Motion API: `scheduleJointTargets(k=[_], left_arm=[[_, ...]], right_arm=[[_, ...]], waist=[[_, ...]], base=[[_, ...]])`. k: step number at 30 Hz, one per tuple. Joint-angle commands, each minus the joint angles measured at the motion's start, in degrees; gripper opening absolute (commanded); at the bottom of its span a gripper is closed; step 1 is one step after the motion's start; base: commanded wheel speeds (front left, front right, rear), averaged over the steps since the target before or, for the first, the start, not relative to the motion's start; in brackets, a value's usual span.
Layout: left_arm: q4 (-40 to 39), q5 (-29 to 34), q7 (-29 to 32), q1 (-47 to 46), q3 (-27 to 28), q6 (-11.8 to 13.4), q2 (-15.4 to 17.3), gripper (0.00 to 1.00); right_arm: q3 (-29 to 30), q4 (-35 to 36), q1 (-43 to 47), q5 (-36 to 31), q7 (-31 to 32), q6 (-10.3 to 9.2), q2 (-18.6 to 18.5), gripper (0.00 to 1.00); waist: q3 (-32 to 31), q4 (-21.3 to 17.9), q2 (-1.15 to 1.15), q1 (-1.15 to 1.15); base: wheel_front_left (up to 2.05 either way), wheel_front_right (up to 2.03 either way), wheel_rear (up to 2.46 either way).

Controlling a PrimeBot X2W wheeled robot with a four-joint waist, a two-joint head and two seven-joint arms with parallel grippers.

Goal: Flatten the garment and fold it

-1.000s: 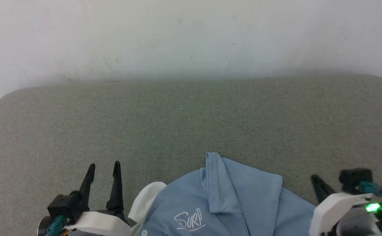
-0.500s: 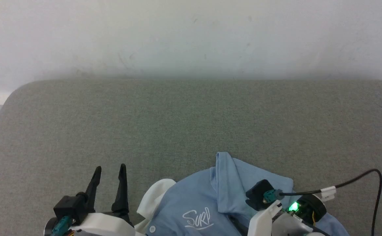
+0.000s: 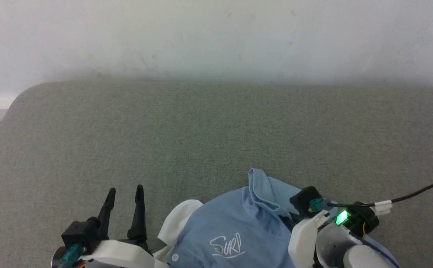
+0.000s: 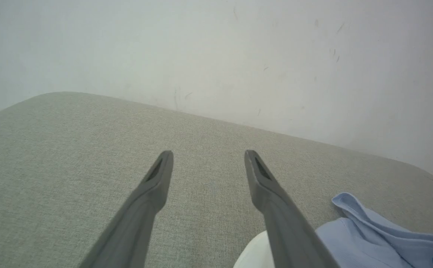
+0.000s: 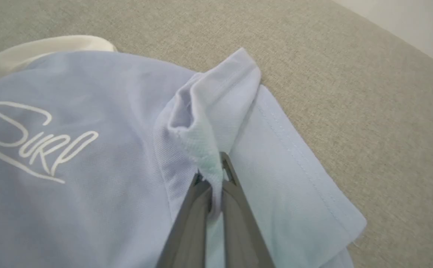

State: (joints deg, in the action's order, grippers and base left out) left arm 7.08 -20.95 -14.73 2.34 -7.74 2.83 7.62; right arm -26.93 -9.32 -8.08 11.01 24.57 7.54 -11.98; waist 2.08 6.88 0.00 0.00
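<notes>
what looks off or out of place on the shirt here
The garment isn't flat: it lies bunched at the near edge of the grey-green surface, a hemmed flap doubled over its chest beside the logo. The right hand is shut on that flap, pinching it into a raised ridge. The white collar pokes out sideways.

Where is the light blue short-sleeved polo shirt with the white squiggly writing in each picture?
Head view: the light blue short-sleeved polo shirt lies at the bottom edge, middle to right, on the grey-green fabric surface.
Left wrist view: the shirt peeks in at the bottom right corner.
Right wrist view: the shirt spreads across the left and middle.
Shared landmark: its white collar, at the shirt's edge in all three views.
</notes>
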Motion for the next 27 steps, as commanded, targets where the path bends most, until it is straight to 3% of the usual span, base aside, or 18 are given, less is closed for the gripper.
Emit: scheduleJointTargets(k=[1, 6, 16, 21, 23, 24, 27], left_arm=[[0.21, 0.63, -0.27, -0.43, 0.33, -0.39, -0.13, 1.00], [0.40, 0.99, -0.27, -0.25, 0.83, -0.80, -0.24, 1.00], [0.88, 1.48, -0.27, 0.09, 0.93, -1.42, -0.39, 1.00], [0.95, 1.45, -0.27, 0.06, 1.18, -1.50, -0.45, 1.00], [1.05, 1.42, -0.27, -0.03, 1.37, -1.50, -0.42, 1.00], [1.12, 1.41, -0.27, -0.06, 1.45, -1.52, -0.39, 1.00], [1.48, 1.42, -0.27, -0.21, 1.52, -1.54, -0.33, 1.00]], right_arm=[[0.61, 0.20, -0.95, -0.33, -0.44, -0.05, 0.20, 0.00], [11.06, 1.80, -0.60, -0.53, -3.17, -0.05, 1.68, 0.00], [47.52, 0.85, 5.82, -3.44, -6.59, -0.05, 6.49, 0.00], [59.05, -2.39, 9.92, -3.99, -8.30, -0.05, 8.61, 0.00], [60.35, -3.82, 10.56, -3.83, -9.42, -0.05, 8.90, 0.72], [60.38, -4.50, 10.54, -3.78, -10.25, -0.05, 8.98, 1.00], [59.63, -5.19, 9.54, -2.00, -15.29, -0.05, 9.06, 1.00]], waist=[[-0.17, -0.28, 0.00, 0.00], [-0.76, -1.45, 0.00, 0.00], [-0.79, -3.22, 0.00, 0.00], [-0.17, -4.03, 0.00, 0.00], [0.01, -4.44, 0.00, 0.00], [0.06, -4.61, 0.00, 0.00], [-0.12, -4.90, 0.00, 0.00]], base=[[0.00, 0.00, 0.00], [0.00, 0.00, 0.00], [0.00, 0.00, 0.00], [0.00, 0.00, 0.00], [0.00, 0.00, 0.00], [0.00, 0.00, 0.00], [0.00, 0.00, 0.00]])
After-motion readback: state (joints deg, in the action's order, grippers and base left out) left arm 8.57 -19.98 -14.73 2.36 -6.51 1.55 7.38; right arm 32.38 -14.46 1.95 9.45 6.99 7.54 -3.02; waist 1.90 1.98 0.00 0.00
